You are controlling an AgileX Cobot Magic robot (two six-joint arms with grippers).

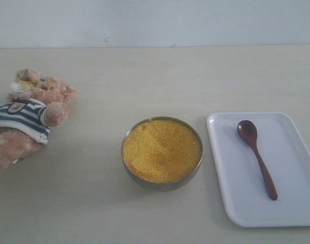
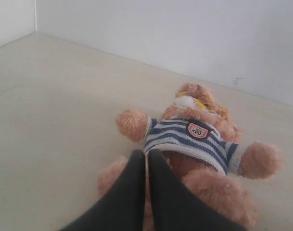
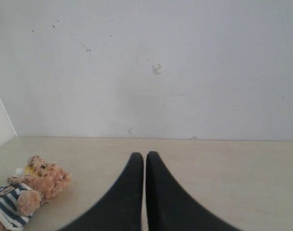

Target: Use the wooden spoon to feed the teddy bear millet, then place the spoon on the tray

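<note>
Seems finished: millet (image 1: 25, 83) grains on the teddy bear (image 1: 27, 119) muzzle, wooden spoon (image 1: 257, 157) flat on the tray (image 1: 297, 168). Shows left pincer (image 2: 147, 159) and right pincer (image 3: 145, 161) pressed closed, empty.

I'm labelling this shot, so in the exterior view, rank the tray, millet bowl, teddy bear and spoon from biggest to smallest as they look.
1. tray
2 and 3. teddy bear and bowl: they look alike, and the picture's edge cuts off the bear, so unranked
4. spoon
</note>
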